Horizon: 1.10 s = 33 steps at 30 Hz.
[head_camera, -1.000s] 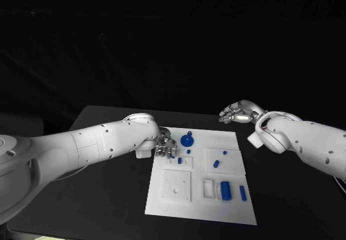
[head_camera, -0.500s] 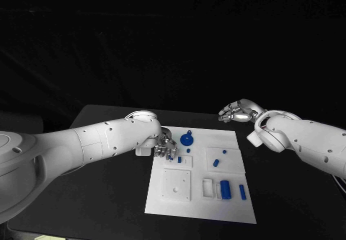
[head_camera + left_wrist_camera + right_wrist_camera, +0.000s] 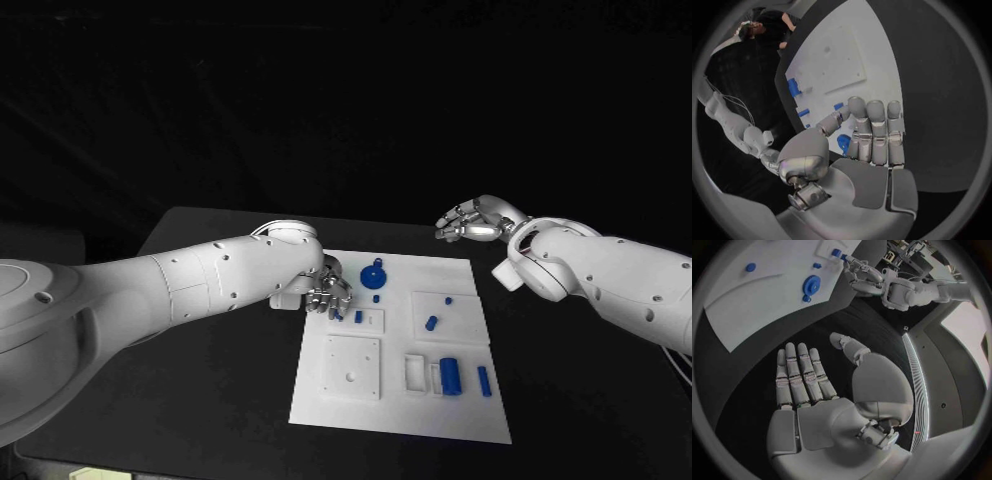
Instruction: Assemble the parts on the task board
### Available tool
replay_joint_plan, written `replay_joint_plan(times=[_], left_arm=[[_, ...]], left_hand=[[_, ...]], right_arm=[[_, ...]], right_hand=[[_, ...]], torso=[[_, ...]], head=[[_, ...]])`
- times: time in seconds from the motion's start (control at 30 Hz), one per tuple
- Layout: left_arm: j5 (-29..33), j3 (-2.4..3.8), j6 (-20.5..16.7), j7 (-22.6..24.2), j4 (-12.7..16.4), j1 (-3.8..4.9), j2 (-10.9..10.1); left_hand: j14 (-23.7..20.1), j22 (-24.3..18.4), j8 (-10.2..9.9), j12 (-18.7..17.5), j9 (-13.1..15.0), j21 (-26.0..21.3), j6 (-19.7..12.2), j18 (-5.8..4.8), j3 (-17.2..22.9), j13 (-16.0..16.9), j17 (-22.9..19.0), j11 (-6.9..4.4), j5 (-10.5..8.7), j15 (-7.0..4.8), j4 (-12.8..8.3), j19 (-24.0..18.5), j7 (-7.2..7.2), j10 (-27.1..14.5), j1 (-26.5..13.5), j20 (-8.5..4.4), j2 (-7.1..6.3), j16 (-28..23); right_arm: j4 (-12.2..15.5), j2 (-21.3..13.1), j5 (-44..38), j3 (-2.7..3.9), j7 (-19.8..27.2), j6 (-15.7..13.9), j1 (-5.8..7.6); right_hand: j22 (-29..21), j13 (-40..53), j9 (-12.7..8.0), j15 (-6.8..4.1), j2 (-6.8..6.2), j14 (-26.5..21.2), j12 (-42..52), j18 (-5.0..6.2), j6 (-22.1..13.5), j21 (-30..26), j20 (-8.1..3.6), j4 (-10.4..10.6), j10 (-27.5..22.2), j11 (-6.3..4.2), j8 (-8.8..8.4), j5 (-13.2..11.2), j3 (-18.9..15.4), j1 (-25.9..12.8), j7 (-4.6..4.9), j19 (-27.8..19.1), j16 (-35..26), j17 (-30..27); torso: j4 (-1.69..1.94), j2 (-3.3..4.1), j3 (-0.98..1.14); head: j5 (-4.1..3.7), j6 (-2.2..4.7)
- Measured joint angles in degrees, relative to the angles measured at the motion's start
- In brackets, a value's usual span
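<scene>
**Left hand on a blue part at the board's left edge; right hand idle off the board**

The task board (image 3: pixel 411 345) lies flat in the middle of the black table (image 3: pixel 216 400). The left hand (image 3: pixel 329 293) is lowered over the board's left edge, fingers pointing down. In the left wrist view, the blue disc on the board shows between the thumb and the straight, closely ranked fingers (image 3: pixel 877 131), not in contact with them; a small blue part at the fingertips appears pinched.

The right hand (image 3: pixel 473 221) is raised beyond the board's far right corner, above the table and well apart from every part. In the right wrist view its fingers (image 3: pixel 799 375) are extended and side by side, thumb set apart, palm bare: it holds nothing.

Parts on the board: a round blue disc (image 3: pixel 374 277) near the far edge, just beside the left hand; a short blue peg (image 3: pixel 431 324) on the raised square at centre right; a blue cylinder (image 3: pixel 451 377) in the slotted tray near the front; a slim blue bar (image 3: pixel 483 381) just right of it.
</scene>
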Motion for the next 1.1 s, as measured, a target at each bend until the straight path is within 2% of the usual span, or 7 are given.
replay_joint_plan(times=[0.3, 0.57, 1.1], left_arm=[[-0.38, -0.12, -0.03, 0.00, -0.08, 0.00, 0.11], [-0.52, -0.66, -0.07, 0.00, -0.17, 0.00, 0.24], [-0.60, -0.72, 0.05, 0.20, -0.32, 0.01, 0.25]], left_hand=[[0.00, -0.01, 0.17, 0.00, 0.09, 0.23, -0.08, 0.00, -0.01, 0.05, 0.00, -0.08, 0.01, 0.00, 0.01, 0.00, -0.09, 0.06, 0.00, 0.00, 0.00, 0.22], [-0.01, -0.01, 0.24, 0.00, 0.34, 0.23, -0.15, 0.00, -0.02, 0.04, -0.01, -0.09, -0.01, 0.01, 0.02, 0.00, -0.16, 0.07, 0.01, 0.00, 0.00, 0.22], [-0.01, -0.02, 0.22, 0.00, 0.29, 0.22, -0.20, 0.00, -0.09, 0.03, -0.02, -0.09, 0.03, 0.01, 0.10, 0.00, -0.21, 0.04, 0.08, 0.00, -0.08, 0.22]], right_arm=[[-0.01, 0.04, 0.00, 0.00, 0.02, 0.00, 0.00], [-0.01, 0.11, 0.01, 0.00, 0.02, 0.01, 0.00], [-0.05, 0.18, 0.01, 0.00, 0.03, 0.09, 0.00]], right_hand=[[0.00, 0.00, 0.00, 0.00, 0.00, 0.00, 0.00, 0.00, 0.00, 0.00, 0.00, 0.00, 0.00, 0.00, 0.00, 0.00, 0.00, 0.00, 0.00, 0.00, 0.00, 0.00], [0.00, 0.00, 0.00, 0.00, 0.00, 0.00, 0.00, 0.00, 0.00, 0.00, 0.00, 0.00, 0.00, 0.00, 0.00, 0.00, 0.00, 0.00, 0.00, 0.00, 0.00, 0.00], [0.00, 0.00, -0.05, 0.00, 0.00, 0.00, 0.00, 0.00, 0.00, 0.00, 0.00, 0.00, 0.00, 0.00, 0.00, 0.00, 0.00, 0.00, 0.00, 0.00, 0.00, 0.00]], torso=[[-0.03, 0.00, -0.02], [0.03, -0.01, 0.02], [0.04, -0.03, 0.02]], head=[[-0.09, -0.09], [-0.20, -0.10], [-0.03, 0.04]])
